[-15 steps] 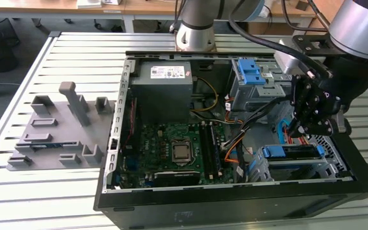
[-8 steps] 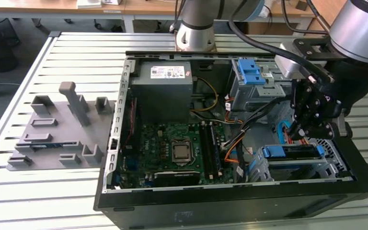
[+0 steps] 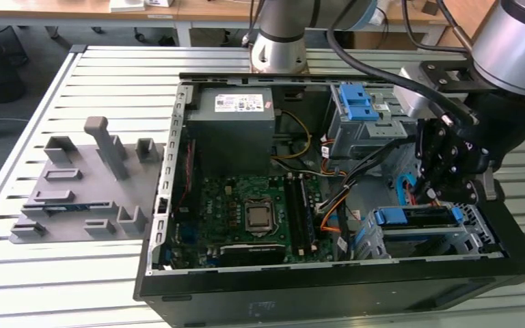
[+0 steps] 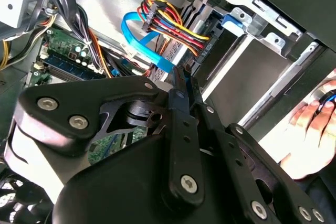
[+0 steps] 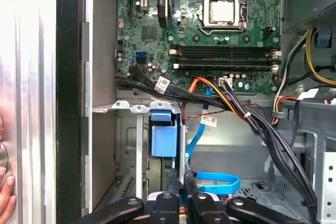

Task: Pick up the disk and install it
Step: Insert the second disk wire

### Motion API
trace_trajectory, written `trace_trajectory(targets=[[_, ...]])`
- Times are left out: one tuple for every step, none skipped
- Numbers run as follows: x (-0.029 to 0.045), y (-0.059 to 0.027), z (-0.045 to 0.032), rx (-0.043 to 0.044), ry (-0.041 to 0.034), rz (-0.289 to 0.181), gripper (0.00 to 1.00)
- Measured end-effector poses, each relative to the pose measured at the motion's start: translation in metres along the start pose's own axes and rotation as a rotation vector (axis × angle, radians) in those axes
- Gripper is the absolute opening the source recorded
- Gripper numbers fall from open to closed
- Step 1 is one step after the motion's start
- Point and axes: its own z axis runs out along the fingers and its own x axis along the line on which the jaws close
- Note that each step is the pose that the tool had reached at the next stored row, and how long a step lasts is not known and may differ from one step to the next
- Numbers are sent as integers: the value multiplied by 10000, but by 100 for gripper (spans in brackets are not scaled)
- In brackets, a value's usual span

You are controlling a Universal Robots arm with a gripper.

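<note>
The disk [image 3: 420, 217] lies in the drive bay at the near corner of the open computer case [image 3: 244, 287], on the exterior view's right. Its dark top face shows, framed by a blue bracket with tabs at both ends. In the first wrist view the blue tab [image 5: 164, 139] stands just ahead of the fingers. My gripper [image 3: 439, 198] hangs directly over the disk, close to its top edge. In both wrist views the two black fingers [image 4: 181, 85] are pressed together. I cannot see whether their tips [image 5: 184, 184] touch the disk.
A grey power-supply box [image 3: 230, 130], a green motherboard [image 3: 253, 215] and a grey cage with blue clips [image 3: 363, 109] fill the case. A blue data cable [image 4: 136, 30] and coloured power wires [image 4: 168, 19] run near the fingers. A person's hand [image 4: 310, 124] rests outside the case. A grey fixture [image 3: 89, 184] sits on the table.
</note>
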Motion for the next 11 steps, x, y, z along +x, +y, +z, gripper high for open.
trace_trajectory(targets=[[4,0,7,1,-5,0,16],[6,0,12,1,-11,0,16],[7,0,15,1,-15,1,16],[7,0,16,1,-15,0,16],[7,0,16,1,-19,0,16],[7,0,17,1,-27,0,16],[7,0,18,1,-31,1,16],[7,0,18,1,-33,1,16],[7,0,18,1,-34,1,16],[7,0,18,1,-33,0,16],[8,0,19,1,-34,0,16]])
